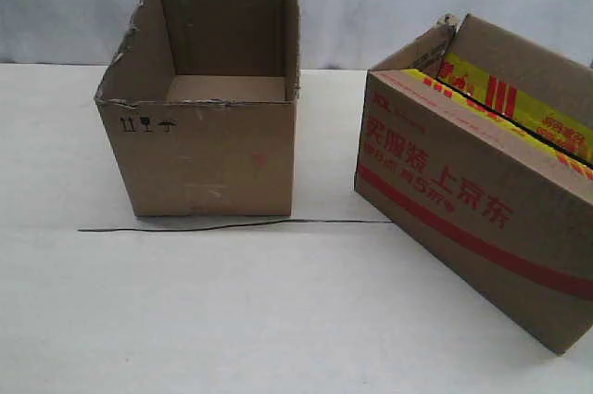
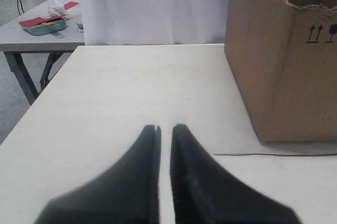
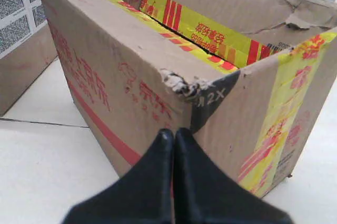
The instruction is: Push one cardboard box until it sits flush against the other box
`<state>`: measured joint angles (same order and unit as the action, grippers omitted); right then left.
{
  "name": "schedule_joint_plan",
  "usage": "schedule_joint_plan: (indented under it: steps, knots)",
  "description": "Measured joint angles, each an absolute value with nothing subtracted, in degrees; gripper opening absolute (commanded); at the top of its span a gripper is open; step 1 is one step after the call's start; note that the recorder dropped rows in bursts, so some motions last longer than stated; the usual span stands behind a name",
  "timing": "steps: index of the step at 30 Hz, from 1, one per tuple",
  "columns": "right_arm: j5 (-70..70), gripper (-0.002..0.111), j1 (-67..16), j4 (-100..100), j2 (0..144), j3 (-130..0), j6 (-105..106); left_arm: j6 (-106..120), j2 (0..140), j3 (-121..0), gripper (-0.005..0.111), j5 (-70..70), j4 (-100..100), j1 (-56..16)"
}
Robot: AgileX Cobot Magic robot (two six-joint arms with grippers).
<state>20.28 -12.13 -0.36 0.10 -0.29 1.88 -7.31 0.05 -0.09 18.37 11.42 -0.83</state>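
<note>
— White counter (image 1: 185,320) fills the view from its near edge back to a pale backdrop (image 1: 389,5) behind the far edge. How much room is there to move?
— The near half lies open. Past it, a thin dark wire (image 1: 232,224) runs across the middle of the counter.
— Where is the cardboard box (image 1: 463,218)?
— By the right edge, turned at an angle, with its taped flaps on top. The wire's right end reaches its lower corner.
— And the other box (image 1: 204,153)?
— Farther back and left of centre, open-topped with a ragged rim. The wire passes just in front of it. The two boxes stand apart, with a strip of open counter between them.
— The tools?
— The left tool (image 2: 165,129) has its fingers drawn almost together, with a narrow slit between them. It holds nothing and sits over the counter toward the left edge, apart from the other box.
— The right tool (image 3: 174,132)?
— Its fingers are pressed together and it is empty. The tips are at the cardboard box's dented corner (image 3: 179,84); I cannot tell whether they touch it.
</note>
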Motion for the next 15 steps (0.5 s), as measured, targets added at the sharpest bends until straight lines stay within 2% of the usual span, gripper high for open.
schedule_joint_plan:
  steps: [3,11,15]
  knots:
    - [20.6,0.0,-12.1,-0.4,0.6,-1.4,1.9,-7.3,0.1,-0.1,0.0,18.4,11.4,-0.8]
    - [20.5,0.0,-12.1,-0.4,14.9,-17.6,1.9,-7.3,0.1,-0.1,0.0,18.4,11.4,-0.8]
    - [19.7,0.0,-12.1,-0.4,17.6,-21.5,1.9,-7.3,0.1,-0.1,0.0,18.4,11.4,-0.8]
